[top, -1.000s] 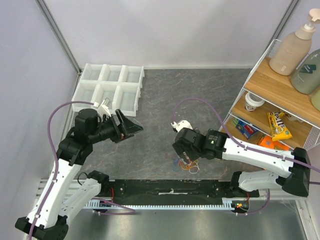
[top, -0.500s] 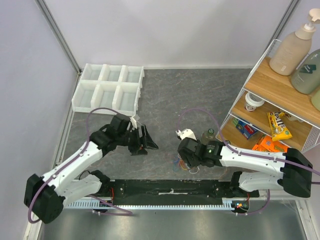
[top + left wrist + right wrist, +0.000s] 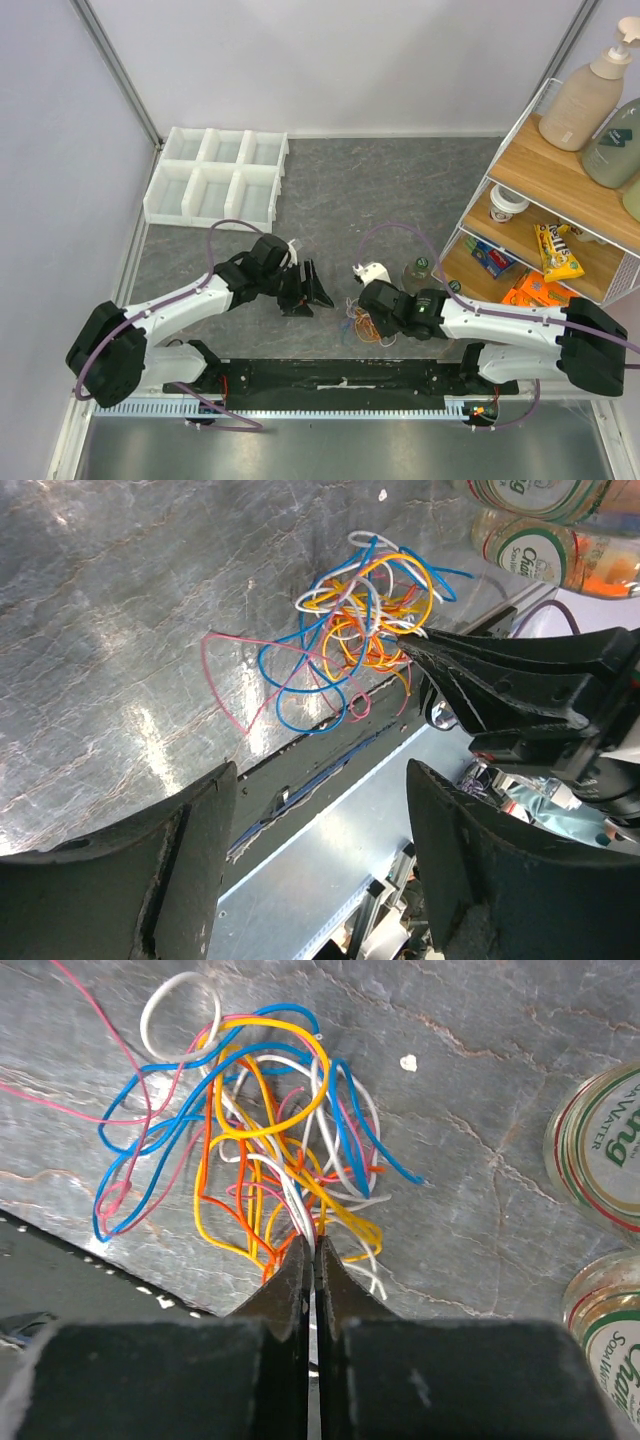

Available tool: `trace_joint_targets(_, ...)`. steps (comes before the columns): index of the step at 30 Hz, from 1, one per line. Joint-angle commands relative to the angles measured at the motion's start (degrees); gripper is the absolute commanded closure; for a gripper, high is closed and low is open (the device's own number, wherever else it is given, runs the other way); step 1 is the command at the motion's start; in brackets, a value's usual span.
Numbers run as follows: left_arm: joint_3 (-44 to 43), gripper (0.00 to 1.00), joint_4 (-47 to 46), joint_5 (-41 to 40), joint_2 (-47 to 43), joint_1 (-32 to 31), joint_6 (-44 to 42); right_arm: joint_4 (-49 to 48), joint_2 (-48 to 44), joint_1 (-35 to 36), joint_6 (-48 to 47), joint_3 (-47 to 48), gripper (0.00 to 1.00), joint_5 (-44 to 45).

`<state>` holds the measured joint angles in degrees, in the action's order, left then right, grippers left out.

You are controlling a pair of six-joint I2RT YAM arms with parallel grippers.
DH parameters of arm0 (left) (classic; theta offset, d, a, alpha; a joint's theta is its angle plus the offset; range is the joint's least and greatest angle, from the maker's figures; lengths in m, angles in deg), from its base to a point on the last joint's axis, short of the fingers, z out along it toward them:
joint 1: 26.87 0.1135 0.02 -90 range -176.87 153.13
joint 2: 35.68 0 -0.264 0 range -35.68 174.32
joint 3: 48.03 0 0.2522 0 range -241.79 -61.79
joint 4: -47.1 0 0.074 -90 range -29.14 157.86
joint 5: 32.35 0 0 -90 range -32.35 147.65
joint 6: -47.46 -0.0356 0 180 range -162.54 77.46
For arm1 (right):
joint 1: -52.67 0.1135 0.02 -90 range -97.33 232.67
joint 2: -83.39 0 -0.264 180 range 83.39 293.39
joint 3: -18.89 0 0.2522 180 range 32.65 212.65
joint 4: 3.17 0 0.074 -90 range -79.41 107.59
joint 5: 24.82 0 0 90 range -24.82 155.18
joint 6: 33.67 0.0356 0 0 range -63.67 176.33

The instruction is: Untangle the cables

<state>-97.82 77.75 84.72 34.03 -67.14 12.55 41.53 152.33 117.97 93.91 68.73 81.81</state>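
The cables (image 3: 366,326) lie in one tangle of blue, yellow, orange, pink and white strands on the grey table, just ahead of the black rail. In the right wrist view my right gripper (image 3: 312,1243) is shut on the cables (image 3: 268,1140), with white and orange strands running into its pinched tips at the tangle's near edge. From above, the right gripper (image 3: 368,316) sits low over the pile. My left gripper (image 3: 320,772) is open and empty, with the cables (image 3: 362,608) ahead of it. From above, the left gripper (image 3: 316,290) hangs just left of the tangle.
A white compartment tray (image 3: 215,175) stands at the back left. A wire rack (image 3: 560,190) with bottles and snacks fills the right side. Two glass bottles (image 3: 603,1150) stand on the table right of the tangle. The black rail (image 3: 340,376) runs along the near edge.
The left arm swung down and right, from near the tray to just left of the tangle. The right gripper dropped onto the pile and closed on strands.
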Motion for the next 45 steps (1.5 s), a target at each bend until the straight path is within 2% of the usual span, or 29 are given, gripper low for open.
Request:
trace_joint_targets(1, 1.13, 0.26, -3.79, -0.97, -1.42, -0.77, 2.74, -3.17, -3.47, 0.09, -1.11, 1.80, 1.00, 0.16)
trace_joint_targets(12, 6.85, 0.25, -4.14, -2.37, -5.29, -1.30, 5.55, -2.29, -3.03, 0.09, -4.01, 7.43, 1.00, 1.40)
trace_joint_targets(19, 2.46, 0.25, -2.12, -5.44, 1.90, -1.21, 0.73, -3.17, -2.59, 0.09, -5.32, 8.31, 1.00, 0.69)
trace_joint_targets(22, -0.52, 0.28, -1.15, -6.15, 6.91, -1.21, -2.17, -3.60, -2.50, 0.18, -5.68, 8.49, 1.00, -0.01)
trace_joint_targets(27, -5.09, 0.54, 1.91, -9.65, 9.83, -1.30, -6.39, -3.87, -2.85, 0.09, -6.73, 8.49, 1.00, -0.80)
trace_joint_targets(31, -9.92, 0.92, 9.73, -18.61, 6.59, -1.13, -10.08, -3.60, -3.03, 0.18, -7.79, 9.01, 1.00, -0.63)
trace_joint_targets(33, -12.47, 0.98, 13.07, -21.87, 2.91, -1.13, -11.23, -2.82, -2.33, 0.01, -8.05, 9.62, 0.95, 1.03)
trace_joint_targets(35, -15.19, 0.98, 15.27, -22.76, -1.22, -1.13, -12.46, -2.29, -0.84, -0.17, -8.93, 10.68, 0.85, 2.36)
trace_joint_targets(36, -16.51, 0.98, 16.24, -23.02, -3.25, -1.13, -12.81, -2.11, 0.12, -0.26, -9.28, 11.20, 0.83, 3.15)
trace_joint_targets(41, -23.55, 0.98, 20.29, -23.38, -13.45, -1.13, -13.43, -2.11, 7.15, -2.54, -10.86, 14.89, 0.78, 3.95)
trace_joint_targets(45, -29.78, 0.98, 22.84, -22.06, -15.13, -1.04, -13.17, -2.99, 10.68, -4.21, -12.18, 18.15, 0.71, 1.23)
